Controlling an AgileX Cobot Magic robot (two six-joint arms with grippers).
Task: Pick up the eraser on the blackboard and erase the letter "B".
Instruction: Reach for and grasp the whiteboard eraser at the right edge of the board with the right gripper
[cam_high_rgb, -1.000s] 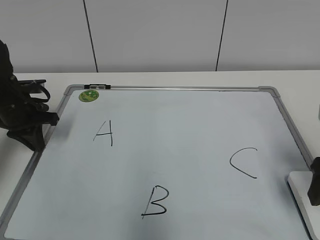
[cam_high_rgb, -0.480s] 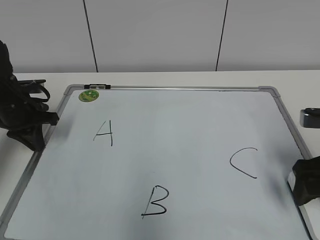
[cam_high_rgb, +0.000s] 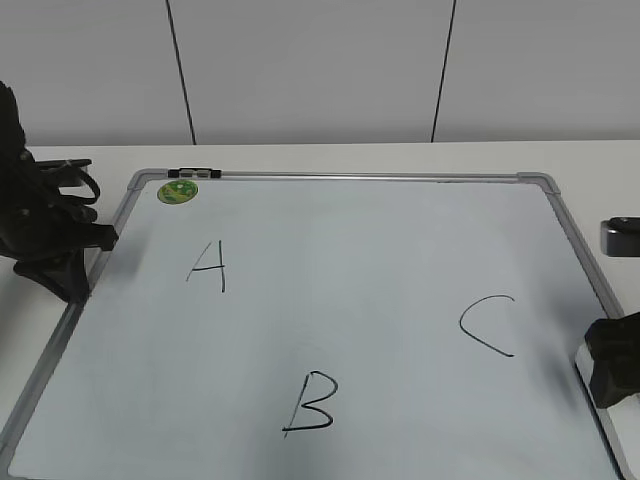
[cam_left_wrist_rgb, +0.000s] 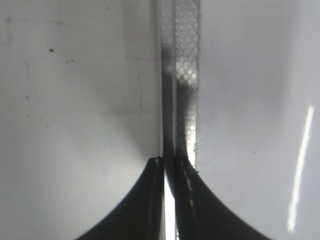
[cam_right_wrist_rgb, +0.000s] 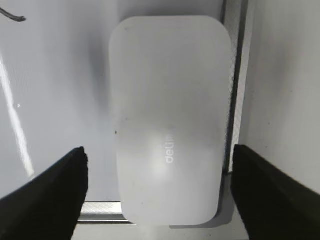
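A: Right wrist view: the white, smooth, rounded-rectangle plastic eraser (cam_right_wrist_rgb: 170, 120) lies flat at the near right corner of the pale blue-white blackboard with the grey metal frame (cam_right_wrist_rgb: 55, 100), its right edge along the frame rail. The right pincer (cam_right_wrist_rgb: 159, 192) hangs over it, fingers (cam_right_wrist_rgb: 50, 195) spread wide, one on each side, neither touching the block.

B: So how should the pick go?

A: I'd lower straight down, keeping the eraser centred between the fingers, and close across its short width so the dark underside stays level for wiping. The frame rail sits just beside the right finger; it may catch there.

B: And the target?

A: In the exterior view the thin black marker letter "B" (cam_high_rgb: 310, 403) is intact near the front edge, well left of the right pincer (cam_high_rgb: 612, 368).

B: The other arm?

A: The left pincer (cam_left_wrist_rgb: 172, 162) is pressed together, holding nothing, over the board's frame strip.
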